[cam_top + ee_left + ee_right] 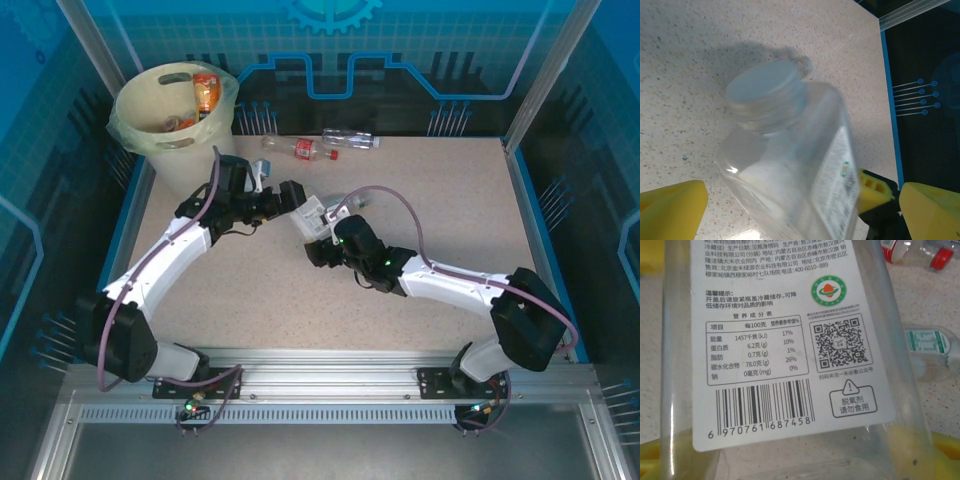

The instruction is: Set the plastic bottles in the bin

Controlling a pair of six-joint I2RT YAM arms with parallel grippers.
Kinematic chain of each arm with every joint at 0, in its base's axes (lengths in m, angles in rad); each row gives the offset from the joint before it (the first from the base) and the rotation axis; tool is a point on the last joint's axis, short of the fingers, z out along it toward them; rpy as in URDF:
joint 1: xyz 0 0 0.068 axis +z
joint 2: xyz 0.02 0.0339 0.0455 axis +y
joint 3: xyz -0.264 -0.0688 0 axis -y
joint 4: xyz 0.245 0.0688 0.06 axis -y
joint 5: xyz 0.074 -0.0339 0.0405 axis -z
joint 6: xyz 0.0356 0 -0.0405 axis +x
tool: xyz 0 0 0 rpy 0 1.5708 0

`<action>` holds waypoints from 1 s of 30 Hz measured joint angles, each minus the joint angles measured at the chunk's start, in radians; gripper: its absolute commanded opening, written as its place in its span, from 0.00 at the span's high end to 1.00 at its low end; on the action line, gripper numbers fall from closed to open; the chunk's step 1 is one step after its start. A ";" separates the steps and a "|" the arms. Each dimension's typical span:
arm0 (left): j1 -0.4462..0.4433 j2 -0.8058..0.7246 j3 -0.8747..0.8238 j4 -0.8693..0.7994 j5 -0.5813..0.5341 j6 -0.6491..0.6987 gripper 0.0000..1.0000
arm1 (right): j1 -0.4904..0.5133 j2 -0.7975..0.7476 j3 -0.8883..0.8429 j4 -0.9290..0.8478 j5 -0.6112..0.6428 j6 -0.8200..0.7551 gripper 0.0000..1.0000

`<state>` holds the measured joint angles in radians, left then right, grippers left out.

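Though tiny overhead, bottle [790, 365] label legible up close.

White label [790, 355] on clear bottle [805, 460] reads barcode 6970761687458.

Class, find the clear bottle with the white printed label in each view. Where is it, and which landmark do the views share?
Top external: the clear bottle sits near the picture's centre, small.
Left wrist: centre to bottom edge, wide white cap facing the camera.
Right wrist: close up, its label across the middle.
Shared landmark: the speckled beige table.
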<state>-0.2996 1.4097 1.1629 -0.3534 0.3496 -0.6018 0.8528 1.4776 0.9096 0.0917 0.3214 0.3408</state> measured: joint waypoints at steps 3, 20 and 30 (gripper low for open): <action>-0.012 0.028 -0.004 0.029 0.022 -0.016 0.01 | 0.000 -0.019 -0.005 0.024 -0.019 0.029 0.49; -0.043 0.038 -0.100 0.264 0.086 -0.141 0.44 | -0.003 -0.024 -0.007 0.101 -0.139 0.143 0.33; -0.043 0.011 -0.100 0.255 0.049 -0.127 0.45 | -0.008 -0.029 0.018 0.057 -0.183 0.081 0.00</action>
<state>-0.3431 1.4212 1.0634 -0.0982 0.3988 -0.7292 0.8444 1.4483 0.9272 0.1486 0.1387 0.4217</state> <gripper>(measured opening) 0.549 0.953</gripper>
